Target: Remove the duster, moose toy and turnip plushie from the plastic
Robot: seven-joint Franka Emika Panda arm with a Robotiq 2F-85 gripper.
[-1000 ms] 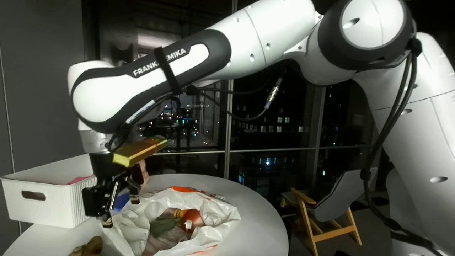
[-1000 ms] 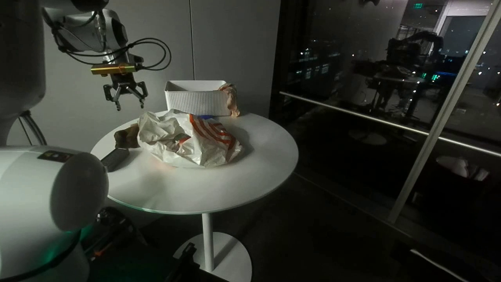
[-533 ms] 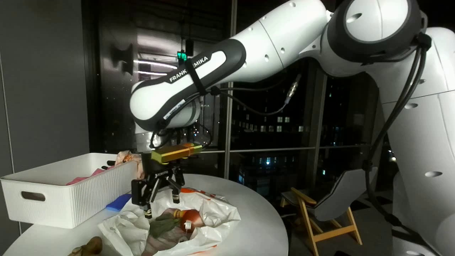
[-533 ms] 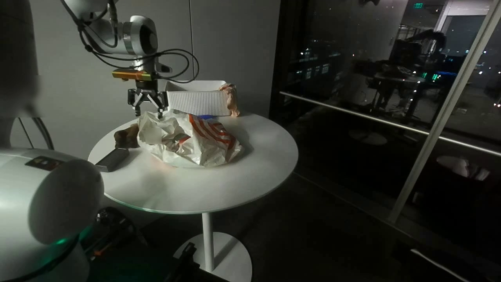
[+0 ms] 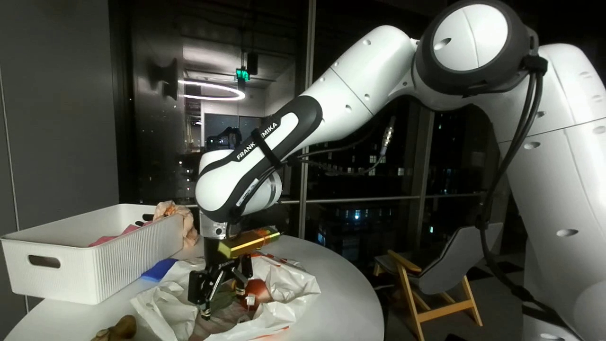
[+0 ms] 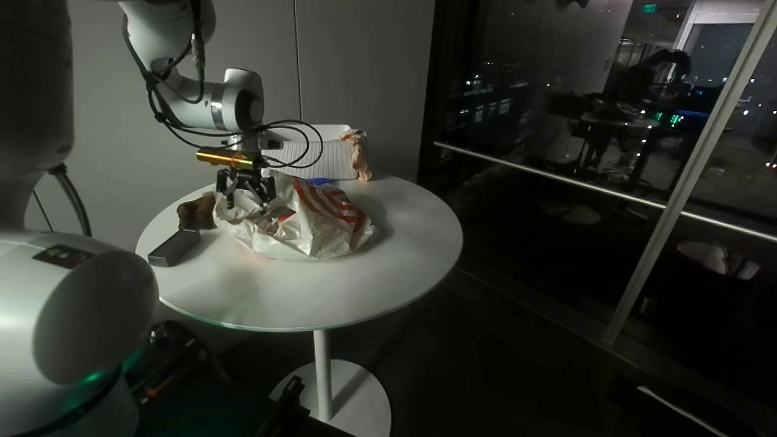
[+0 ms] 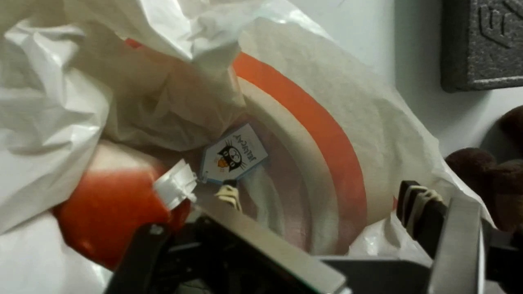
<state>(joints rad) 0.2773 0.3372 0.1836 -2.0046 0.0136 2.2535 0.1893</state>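
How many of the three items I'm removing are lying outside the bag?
2: the grey duster and, near it, the brown moose toy, beside the plastic bag. What looks like the turnip plushie, green-leaved and partly hidden, lies inside the bag.

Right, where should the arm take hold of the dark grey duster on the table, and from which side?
Probably at mid-length, across the long sides of the duster, coming straight down from above. It lies flat, longer than wide, its top uncovered; the brown toy sits near one end, making an end grip look awkward.
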